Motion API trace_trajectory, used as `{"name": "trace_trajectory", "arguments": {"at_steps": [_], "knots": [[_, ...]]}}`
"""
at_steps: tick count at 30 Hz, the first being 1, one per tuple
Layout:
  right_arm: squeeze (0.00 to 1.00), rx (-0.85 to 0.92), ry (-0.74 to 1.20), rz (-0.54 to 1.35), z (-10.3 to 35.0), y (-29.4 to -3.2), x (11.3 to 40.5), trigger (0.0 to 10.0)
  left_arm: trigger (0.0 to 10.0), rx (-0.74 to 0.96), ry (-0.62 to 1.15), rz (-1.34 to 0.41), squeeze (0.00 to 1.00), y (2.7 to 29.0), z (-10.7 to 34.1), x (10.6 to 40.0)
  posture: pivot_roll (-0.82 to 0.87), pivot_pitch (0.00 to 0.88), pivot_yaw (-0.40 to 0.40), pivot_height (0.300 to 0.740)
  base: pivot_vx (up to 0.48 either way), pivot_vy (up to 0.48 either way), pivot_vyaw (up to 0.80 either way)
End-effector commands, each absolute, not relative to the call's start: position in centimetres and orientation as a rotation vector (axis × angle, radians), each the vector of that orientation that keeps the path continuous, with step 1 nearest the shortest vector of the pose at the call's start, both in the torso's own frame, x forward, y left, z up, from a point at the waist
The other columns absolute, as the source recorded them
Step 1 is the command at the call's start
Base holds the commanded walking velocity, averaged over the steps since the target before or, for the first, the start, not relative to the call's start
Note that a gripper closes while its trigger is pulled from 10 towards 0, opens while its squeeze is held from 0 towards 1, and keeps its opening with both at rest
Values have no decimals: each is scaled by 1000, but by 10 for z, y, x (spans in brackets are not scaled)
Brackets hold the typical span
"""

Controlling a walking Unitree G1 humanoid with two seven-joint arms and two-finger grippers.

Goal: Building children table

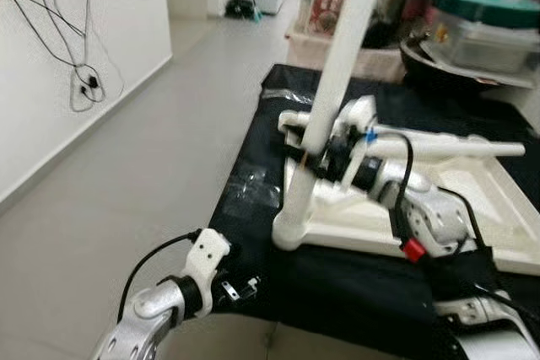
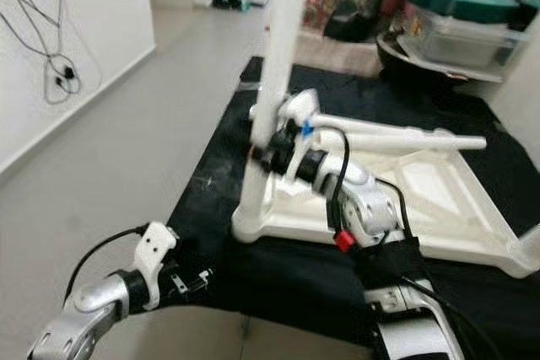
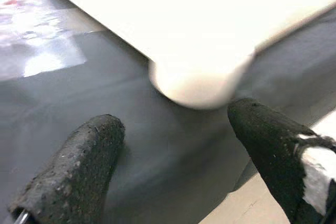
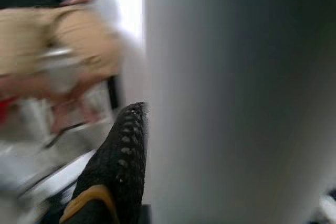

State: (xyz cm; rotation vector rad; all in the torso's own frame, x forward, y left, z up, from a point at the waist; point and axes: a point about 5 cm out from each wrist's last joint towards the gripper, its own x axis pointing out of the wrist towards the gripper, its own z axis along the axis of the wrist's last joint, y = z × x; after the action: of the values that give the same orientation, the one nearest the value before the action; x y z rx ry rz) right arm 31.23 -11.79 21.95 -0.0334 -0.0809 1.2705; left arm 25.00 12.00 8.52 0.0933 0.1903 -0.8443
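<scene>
1. One white tabletop (image 1: 472,200) lies upside down on a black mat (image 1: 337,292), centre right of the frame, on a table.
2. Two white legs can be counted. One leg (image 1: 337,65) rises tilted from the near left corner of the tabletop, up to the top centre of the frame. The second leg (image 1: 447,148) lies sideways across the tabletop toward the right.
3. The right claw (image 1: 305,158) is clamped around the tilted leg about a third of the way up, well above the corner socket (image 1: 291,229). In the right wrist view one black finger (image 4: 118,166) presses against the pale leg (image 4: 236,103).
4. The left claw (image 3: 173,150) hovers with its fingers spread apart, close over the mat beside the rounded tabletop corner (image 3: 197,85), holding nothing. Its arm (image 1: 160,305) enters at the lower left of the frame.
5. Containers: at the upper right, a clear box with a green lid (image 1: 485,27) sits among blurred clutter; its contents cannot be made out.
6. Black cables (image 1: 80,77) hang on the white wall at the upper left.
</scene>
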Motion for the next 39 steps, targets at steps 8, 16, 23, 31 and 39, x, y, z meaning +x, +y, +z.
{"name": "trace_trajectory", "arguments": {"at_steps": [8,16,23,31,39], "knots": [[0,-114,-45,1149,201,-120,331,0,10000,99,194,-859,0,116,85,251,44,0,-121,740,0,0,0],[0,-108,-33,1045,199,-126,337,0,10000,100,195,-857,0,118,85,251,47,0,-122,740,0,0,0],[0,-71,204,-12,156,-182,375,0,10000,103,190,-847,0,118,85,251,55,0,-131,740,0,0,0],[0,-11,246,-244,130,-177,359,0,10000,106,194,-839,0,120,84,250,53,0,-131,740,0,0,0],[612,40,125,-289,152,-177,370,10000,10000,100,190,-834,0,120,85,251,48,0,-131,740,0,0,0]]}}
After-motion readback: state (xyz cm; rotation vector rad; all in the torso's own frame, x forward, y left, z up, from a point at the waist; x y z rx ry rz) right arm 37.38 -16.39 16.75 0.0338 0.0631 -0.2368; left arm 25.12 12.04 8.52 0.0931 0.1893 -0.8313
